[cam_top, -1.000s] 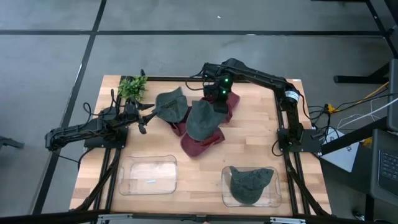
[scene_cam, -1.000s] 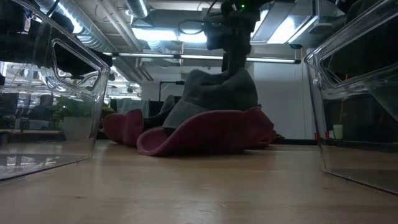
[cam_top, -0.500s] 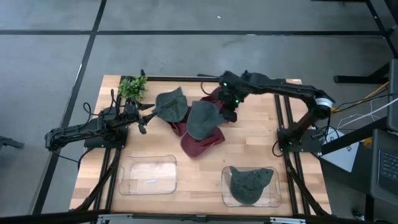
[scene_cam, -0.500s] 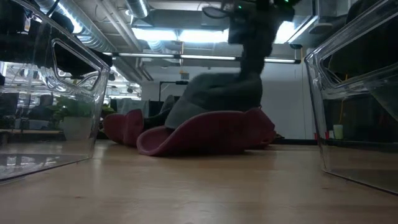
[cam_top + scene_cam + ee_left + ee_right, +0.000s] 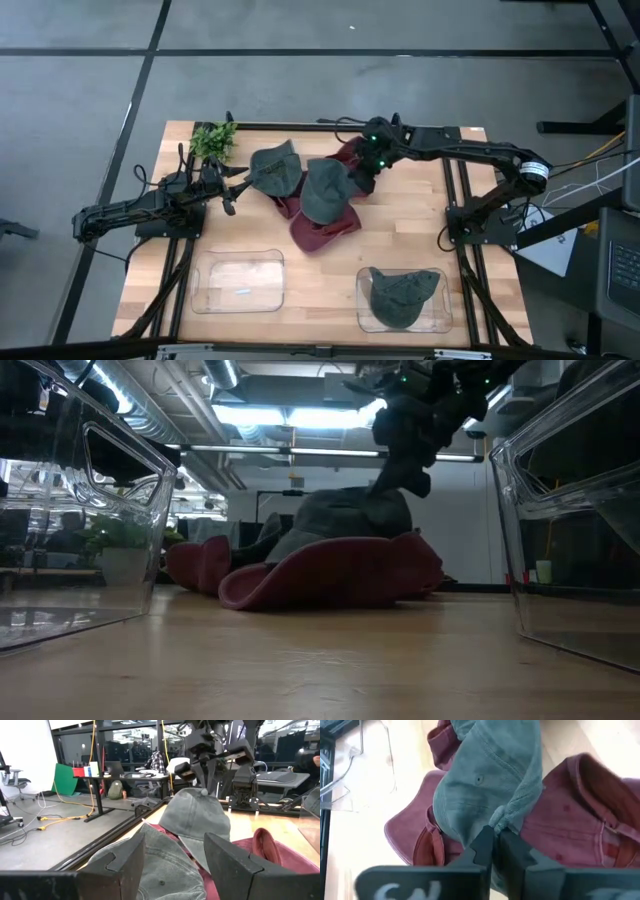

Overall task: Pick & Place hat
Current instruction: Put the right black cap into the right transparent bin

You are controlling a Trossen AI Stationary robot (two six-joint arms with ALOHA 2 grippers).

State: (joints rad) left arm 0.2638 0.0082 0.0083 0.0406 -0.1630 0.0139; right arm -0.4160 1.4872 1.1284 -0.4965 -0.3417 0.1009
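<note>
Hats crowd the middle of the tabletop (image 5: 410,235). Left of the green cap (image 5: 322,192), the left gripper (image 5: 236,186) waits with fingers spread, empty. That cap lies on a maroon hat (image 5: 325,228). At its right edge, the right gripper (image 5: 366,180) pinches a fold, fingers almost together, so this arm is nearer.

green caps (image 5: 195,817) between spread fingers (image 5: 227,857)

Maroon hats (image 5: 322,232) largely buried beneath the green caps (image 5: 322,192), their count unclear
</note>
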